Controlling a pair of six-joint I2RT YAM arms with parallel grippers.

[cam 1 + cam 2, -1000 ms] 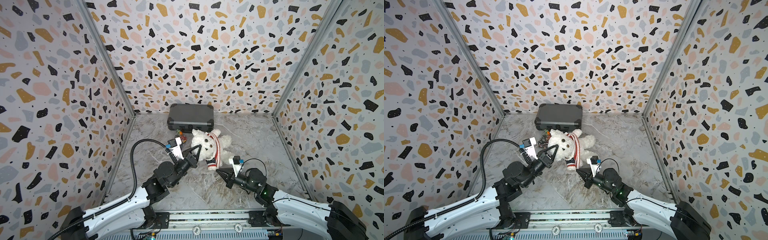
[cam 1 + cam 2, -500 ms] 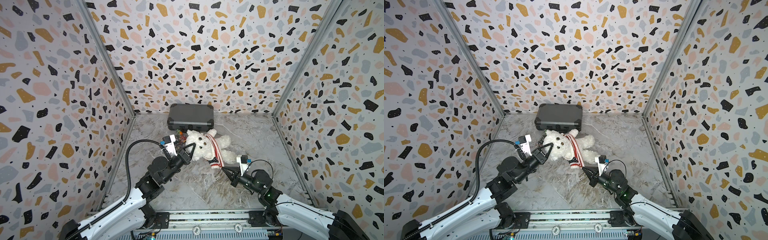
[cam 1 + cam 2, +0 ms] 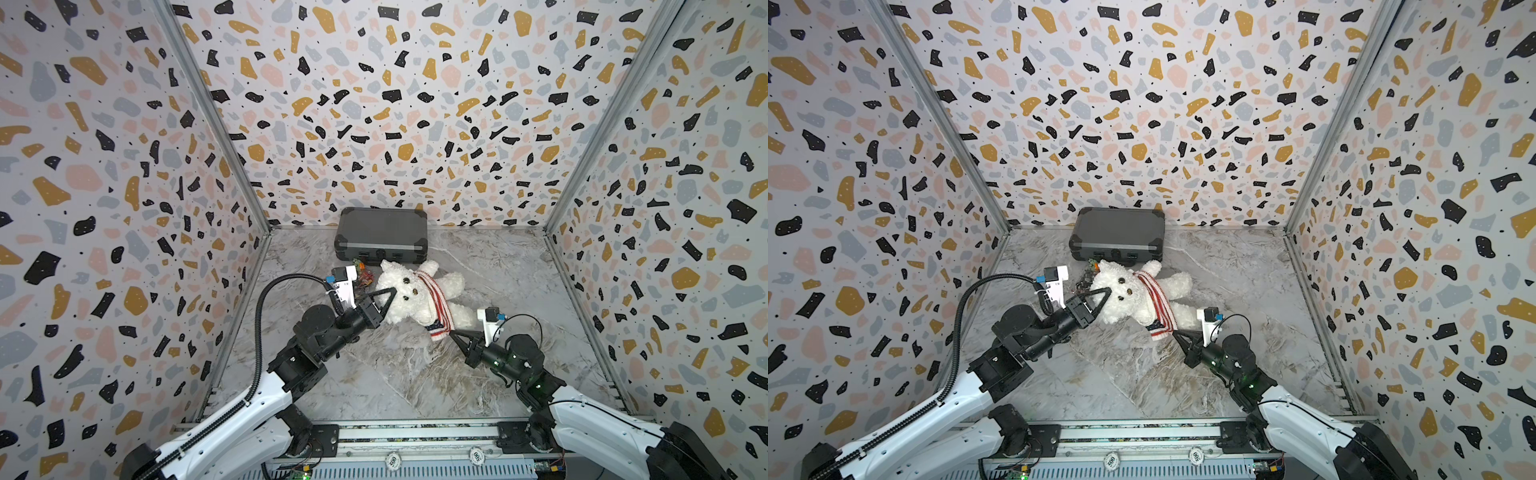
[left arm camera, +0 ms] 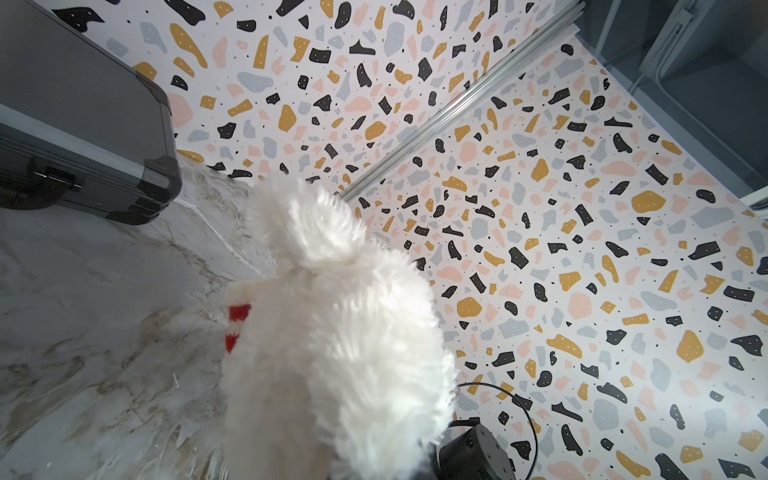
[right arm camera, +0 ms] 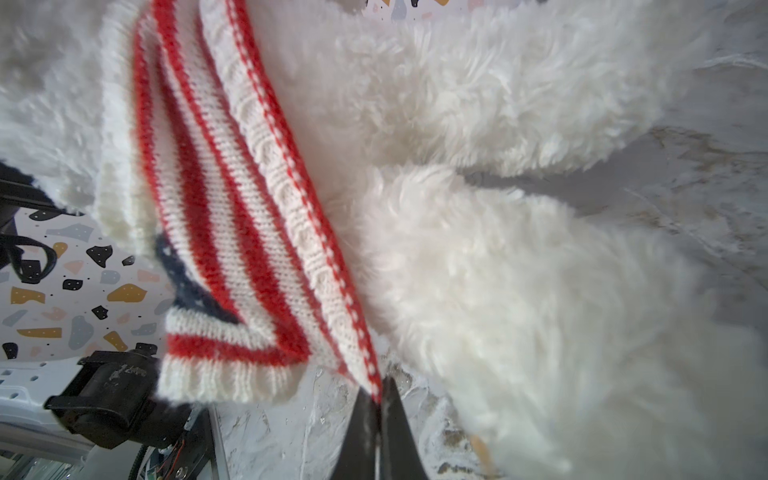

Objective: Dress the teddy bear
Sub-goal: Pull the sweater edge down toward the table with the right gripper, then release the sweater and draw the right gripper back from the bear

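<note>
Left fingers (image 3: 381,291) clenched on teddy bear (image 3: 406,308) head; right fingers (image 5: 362,434) clamp sweater (image 3: 437,300) hem, pulled farther right.

Only readable marks: two small round white discs (image 3: 392,460) on the front rail (image 3: 415,432), each printed "500", seen in both top views. Nothing else legible.

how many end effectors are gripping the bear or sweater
2: the left end effector shut on the teddy bear's head, the right end effector shut on the sweater's hem.
</note>
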